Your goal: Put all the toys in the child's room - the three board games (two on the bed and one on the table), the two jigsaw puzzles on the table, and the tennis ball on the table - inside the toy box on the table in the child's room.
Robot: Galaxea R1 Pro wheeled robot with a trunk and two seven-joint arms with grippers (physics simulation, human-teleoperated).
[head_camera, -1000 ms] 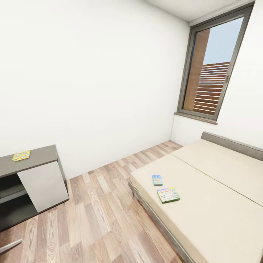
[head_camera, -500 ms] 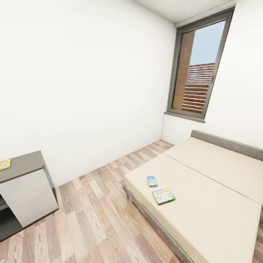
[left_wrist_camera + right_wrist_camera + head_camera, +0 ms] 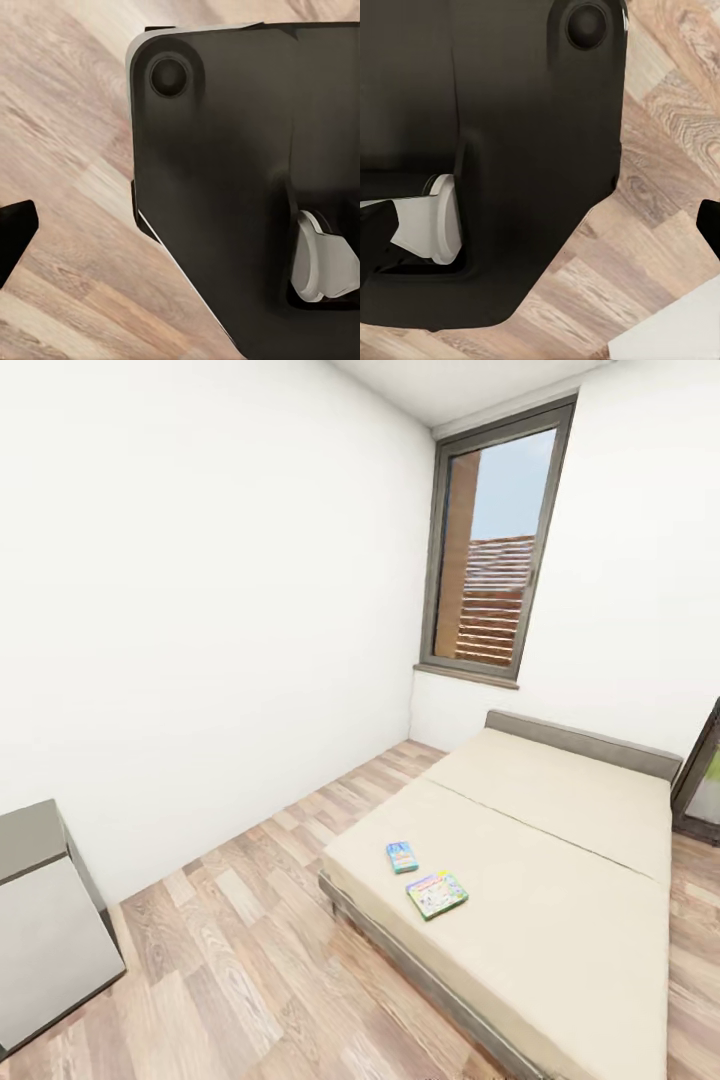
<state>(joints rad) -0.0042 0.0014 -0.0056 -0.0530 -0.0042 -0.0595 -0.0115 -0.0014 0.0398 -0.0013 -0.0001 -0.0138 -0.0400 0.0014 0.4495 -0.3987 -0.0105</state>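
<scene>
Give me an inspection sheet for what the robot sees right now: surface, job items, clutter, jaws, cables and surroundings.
Surface: beige bed, flat, two boxes lying on it near its foot corner.
Job's things: small blue game and larger green-edged game lie flat on the bed, side by side, apart.
Clutter: nothing seen.
Grippers: left and right wrist views look down past the robot's dark base at the wood floor; whether the jaws are open cannot be told.
Cables: nothing seen.
Surroundings: white walls, tall grey-framed window, dark grey cabinet with white door at the left edge.
</scene>
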